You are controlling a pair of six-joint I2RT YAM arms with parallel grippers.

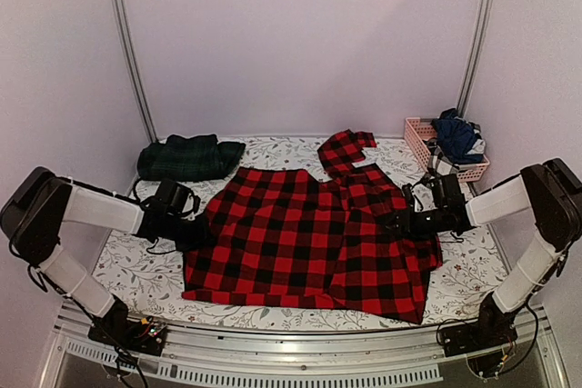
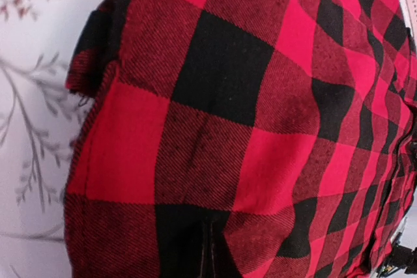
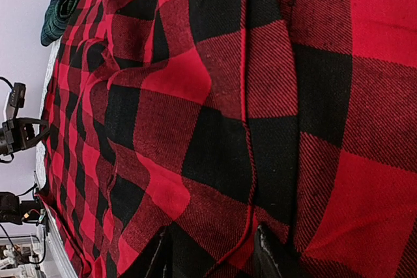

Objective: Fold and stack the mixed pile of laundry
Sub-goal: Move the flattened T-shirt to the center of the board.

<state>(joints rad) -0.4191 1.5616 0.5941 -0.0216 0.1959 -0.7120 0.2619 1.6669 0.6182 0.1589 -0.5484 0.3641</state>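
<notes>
Across the middle of the counter (image 1: 136, 272), the flannel shirt (image 1: 309, 243) is spread nearly flat. Its hem is turned toward 6 o'clock and a narrow part of it reaches up toward 12 o'clock.

At the shirt's 9 o'clock edge, the left pincer (image 1: 194, 232) is set low against the cloth. In the left wrist view almost everything is filled by red and black checks, and this pincer is clenched.

At 3 o'clock, the right pincer (image 1: 400, 222) is laid on the shirt's right part, where the fabric is rumpled. In the right wrist view two dark fingertips (image 3: 268, 260) are seen apart at the bottom edge, with flannel between them. Whether that flannel is pinched cannot be told.

Farther back, at 10 o'clock, the tartan piece (image 1: 189, 157) is bundled near the shirt's far left corner. At 2 o'clock a pink basket (image 1: 466, 173) is placed by the far right corner, and navy clothes (image 1: 455, 134) are heaped in it.
</notes>
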